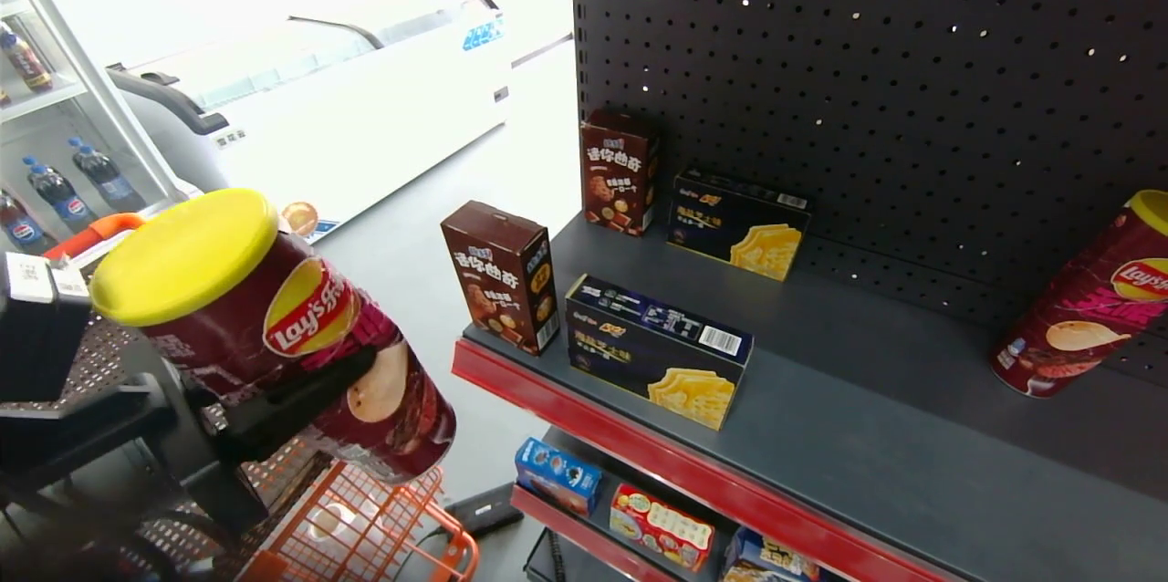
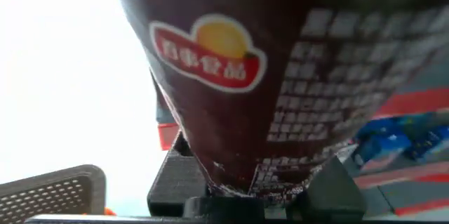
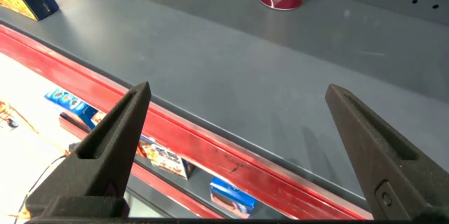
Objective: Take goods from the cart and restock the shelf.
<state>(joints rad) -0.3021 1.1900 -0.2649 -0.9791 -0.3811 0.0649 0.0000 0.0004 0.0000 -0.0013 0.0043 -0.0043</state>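
Left claw clamped round a maroon cardboard crisp canister with a yellow plastic lid, held above the orange wire cart. Long axis tilted: lid at 10 o'clock, base at 4. The bare stretch of the dark grey shelf with a red front lip lies at 3 o'clock from it, past the dark blue flat cracker box. Right claw spread wide and empty, over that shelf.

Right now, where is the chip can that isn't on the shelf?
In the head view the chip can is at the left, held tilted in the robot's left hand above the orange cart, left of the shelf and its nearest brown box.
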